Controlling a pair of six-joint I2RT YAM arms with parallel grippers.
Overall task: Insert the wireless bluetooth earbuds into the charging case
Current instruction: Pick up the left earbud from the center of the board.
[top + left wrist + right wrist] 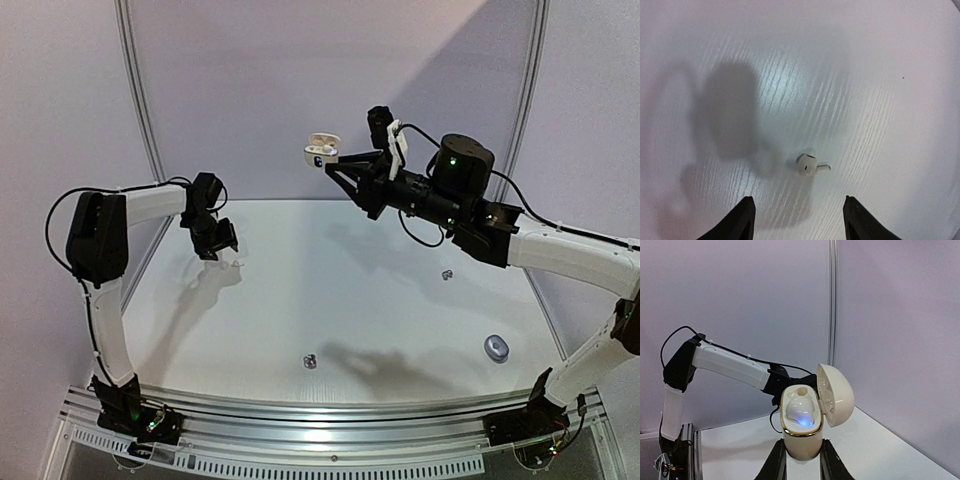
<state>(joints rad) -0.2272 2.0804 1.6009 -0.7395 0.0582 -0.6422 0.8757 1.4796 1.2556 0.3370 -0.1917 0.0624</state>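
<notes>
My right gripper (345, 165) is shut on a cream charging case (322, 150) and holds it high above the far middle of the table. In the right wrist view the case (801, 440) has a gold rim and its lid (836, 395) is swung open. One white earbud (801, 412) sits in it, lit blue, beside an empty socket. My left gripper (222, 245) is open, low over the table's far left. A loose white earbud (807, 164) lies just ahead of its fingertips (745, 220). Two dark earbuds lie on the table, one near front (310, 361) and one at right (447, 273).
A small grey round case (496, 347) lies at the table's (350, 300) right front. Purple walls close in behind and at both sides. The arm bases stand on a metal rail (330, 415) at the near edge.
</notes>
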